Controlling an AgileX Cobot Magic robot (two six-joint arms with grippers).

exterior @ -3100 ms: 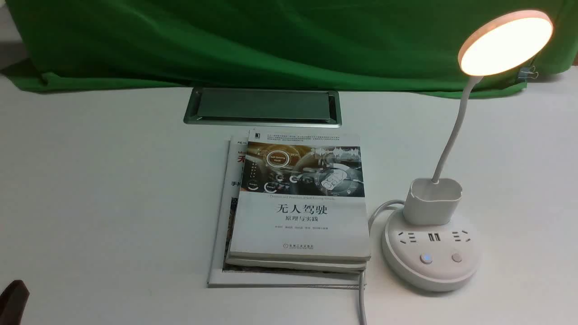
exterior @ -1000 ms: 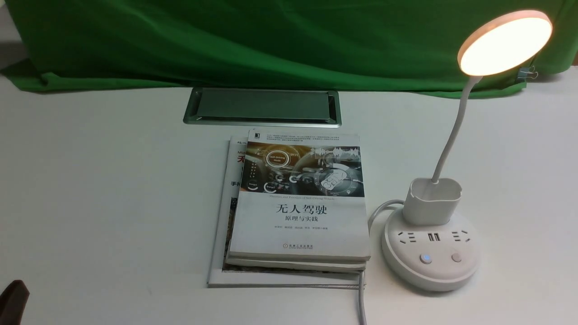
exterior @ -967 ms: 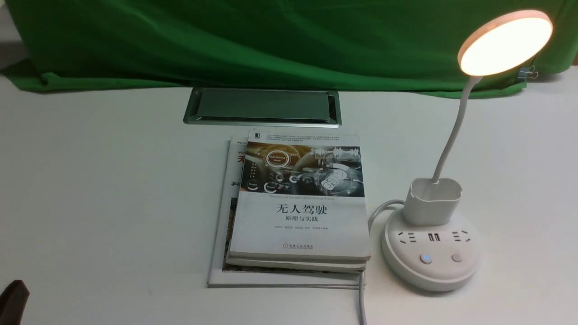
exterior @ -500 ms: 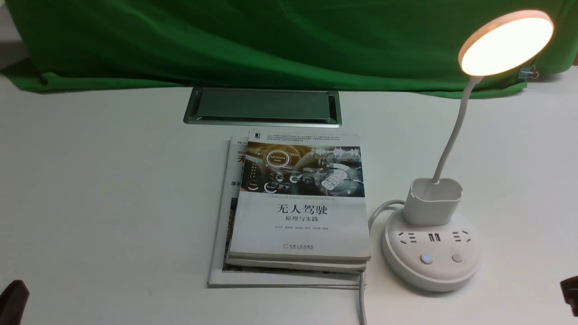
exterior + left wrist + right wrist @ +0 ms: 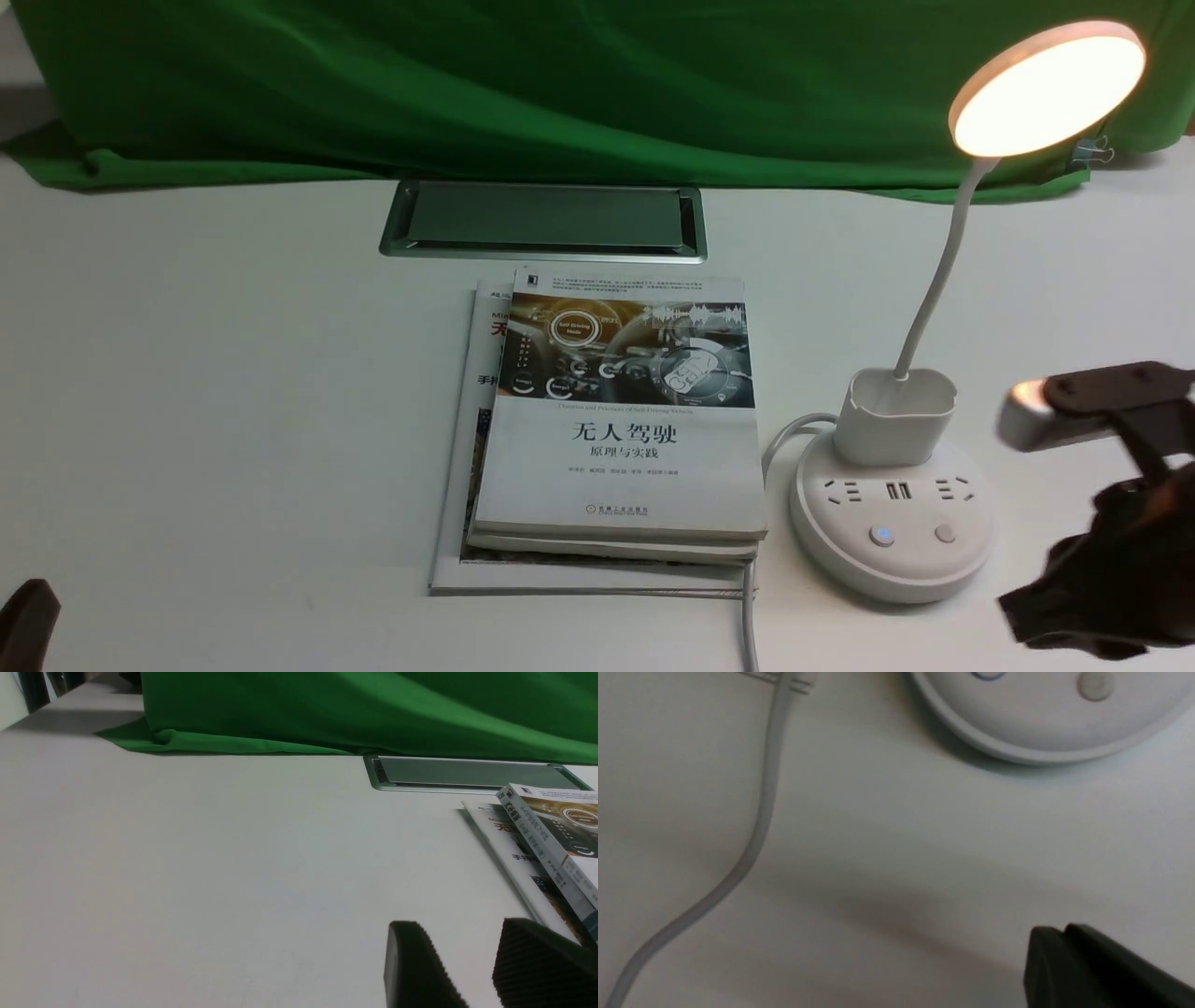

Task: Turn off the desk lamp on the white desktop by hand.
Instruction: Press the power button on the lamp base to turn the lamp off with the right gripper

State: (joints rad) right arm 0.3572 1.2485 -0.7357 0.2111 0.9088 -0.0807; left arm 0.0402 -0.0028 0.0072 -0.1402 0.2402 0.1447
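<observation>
One green cloth [image 5: 597, 84] backs the white desktop [image 5: 233, 392]; left gripper [image 5: 460, 961] parted, right gripper [image 5: 1057, 933] clenched.

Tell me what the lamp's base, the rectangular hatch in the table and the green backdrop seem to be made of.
Lamp base: probably matte plastic, judging by its smooth, moulded white shell.
Hatch: likely metal with a satin grey finish; its bevelled frame catches light along the edges.
Backdrop: woven or knitted cloth, dull-surfaced, since it hangs in soft folds and bunches at the bottom.
</observation>
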